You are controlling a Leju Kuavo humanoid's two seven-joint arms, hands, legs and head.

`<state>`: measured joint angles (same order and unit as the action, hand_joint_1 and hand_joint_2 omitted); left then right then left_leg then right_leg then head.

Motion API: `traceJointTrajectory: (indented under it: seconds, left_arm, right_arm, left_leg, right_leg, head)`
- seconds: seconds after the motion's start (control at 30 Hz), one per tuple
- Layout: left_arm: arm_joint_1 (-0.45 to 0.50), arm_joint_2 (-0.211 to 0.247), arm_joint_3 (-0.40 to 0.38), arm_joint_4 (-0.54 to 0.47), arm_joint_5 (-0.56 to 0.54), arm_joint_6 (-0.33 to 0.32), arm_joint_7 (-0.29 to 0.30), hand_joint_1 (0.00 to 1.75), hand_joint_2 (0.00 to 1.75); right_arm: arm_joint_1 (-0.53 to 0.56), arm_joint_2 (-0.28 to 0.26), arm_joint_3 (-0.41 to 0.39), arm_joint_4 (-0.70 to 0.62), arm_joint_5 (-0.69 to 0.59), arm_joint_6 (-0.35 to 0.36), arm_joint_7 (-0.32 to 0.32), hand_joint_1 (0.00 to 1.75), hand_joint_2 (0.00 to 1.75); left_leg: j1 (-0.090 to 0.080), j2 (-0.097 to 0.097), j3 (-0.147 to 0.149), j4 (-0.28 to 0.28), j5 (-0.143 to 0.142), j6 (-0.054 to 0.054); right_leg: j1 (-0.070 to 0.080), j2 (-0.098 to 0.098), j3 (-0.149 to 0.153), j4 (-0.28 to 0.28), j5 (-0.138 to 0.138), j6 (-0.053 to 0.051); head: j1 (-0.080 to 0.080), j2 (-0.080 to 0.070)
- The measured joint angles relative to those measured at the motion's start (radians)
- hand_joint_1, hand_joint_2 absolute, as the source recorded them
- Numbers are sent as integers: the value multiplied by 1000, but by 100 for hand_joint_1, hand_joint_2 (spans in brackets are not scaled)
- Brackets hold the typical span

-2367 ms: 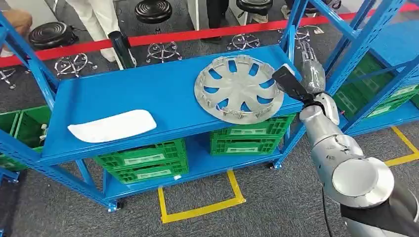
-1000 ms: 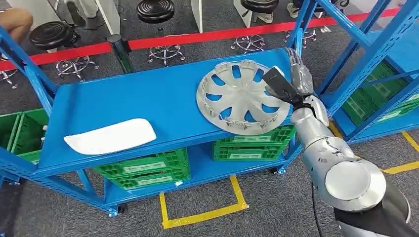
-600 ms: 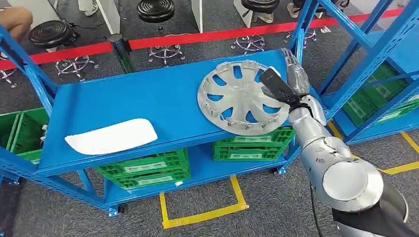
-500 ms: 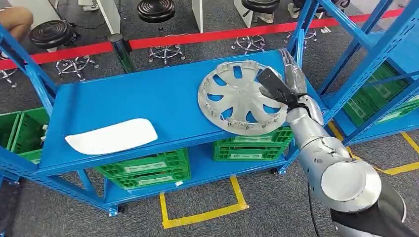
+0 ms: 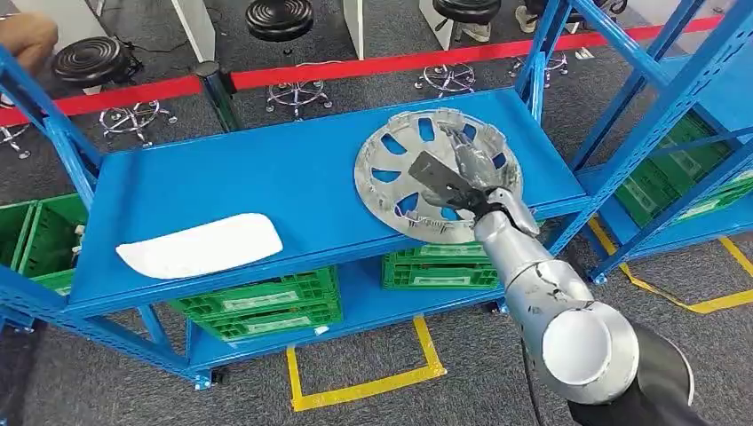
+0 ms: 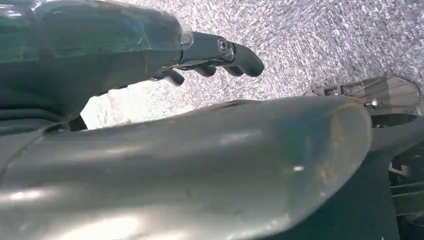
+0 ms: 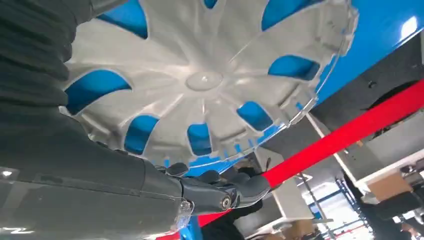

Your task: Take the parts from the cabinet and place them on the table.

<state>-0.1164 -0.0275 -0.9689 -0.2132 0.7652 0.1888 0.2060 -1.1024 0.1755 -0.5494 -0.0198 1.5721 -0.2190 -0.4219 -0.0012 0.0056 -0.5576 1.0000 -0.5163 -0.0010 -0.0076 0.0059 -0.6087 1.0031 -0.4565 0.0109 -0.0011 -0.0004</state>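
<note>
Head view shows the right hand (image 5: 469, 169) now over the silver wheel cover (image 5: 404, 173), where half a second earlier it stood at the cover's right rim, beside the blue upright of the rack; the arm has swung inward and the elbow now sits lower in the picture. The wheel cover lies flat at the right end of the blue shelf (image 5: 266, 177), its near rim overhanging the front edge, in the same spot as before. A white curved panel (image 5: 202, 246) rests near the front left corner of the shelf, unmoved. Green crates (image 5: 257, 293) sit on the lower shelf beneath. In the right wrist view the hand (image 7: 215, 192) reaches across the cover (image 7: 205, 80), its dark fingers (image 7: 250, 185) curled at the far rim, but whether they press on the rim or only hang over it cannot be told, so its grasp is unclear. From the head view the fingers blend with the silver spokes and are hard to separate. The left wrist view shows the left hand (image 6: 200, 55) over grey carpet, fingers (image 6: 240, 55) partly bent with nothing in them, and the thumb covers much of that picture. A red barrier tape (image 5: 355, 67) and black stools (image 5: 280, 18) stand behind the rack, cut off at the picture's top.
</note>
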Motion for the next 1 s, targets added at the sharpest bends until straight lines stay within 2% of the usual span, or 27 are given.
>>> traceJointTrajectory:
  seconds: [0.17,0.23,0.47,0.67,0.73,0.8,0.9,1.0]
  left_arm:
    - [0,0,0,0,0,0,0,0,0]
    - [0,0,0,0,0,0,0,0,0]
    - [0,1,0,0,0,0,0,0,0]
    - [0,2,-11,0,6,0,4,0,0]
    - [0,2,-14,0,10,0,8,0,0]
    - [0,3,-16,0,19,2,10,0,0]
    - [0,2,-15,0,34,9,10,0,0]
    - [0,2,-15,0,40,11,15,0,0]
  right_arm:
    - [1,7,31,0,0,7,2,0,175]
    - [3,10,47,0,0,47,13,0,175]
    - [38,37,143,0,0,165,118,0,175]
    - [48,35,230,0,0,197,186,0,175]
    - [50,35,242,0,0,175,206,0,175]
    - [51,35,261,0,0,112,227,0,175]
    - [50,38,294,-1,0,-28,258,0,175]
    - [51,48,334,-1,0,-238,280,0,175]
  left_leg:
    - [0,-2,0,0,0,0]
    - [0,-2,0,0,0,0]
    - [0,-4,0,0,0,0]
    - [0,-6,0,0,0,0]
    - [0,-7,0,0,0,0]
    - [0,-7,0,0,0,0]
    - [0,-7,0,0,0,0]
    - [0,-6,0,0,0,0]
  right_leg:
    - [0,0,0,0,0,0]
    - [0,0,1,0,0,0]
    - [0,-1,1,-1,0,0]
    - [0,0,1,-1,0,0]
    - [0,-1,1,-1,0,0]
    - [0,-1,1,-1,0,0]
    - [0,-1,1,-1,0,0]
    - [0,-1,1,-1,0,0]
  head:
    - [0,0]
    - [0,0]
    - [0,0]
    - [0,0]
    - [0,0]
    - [0,0]
    - [0,0]
    - [0,0]
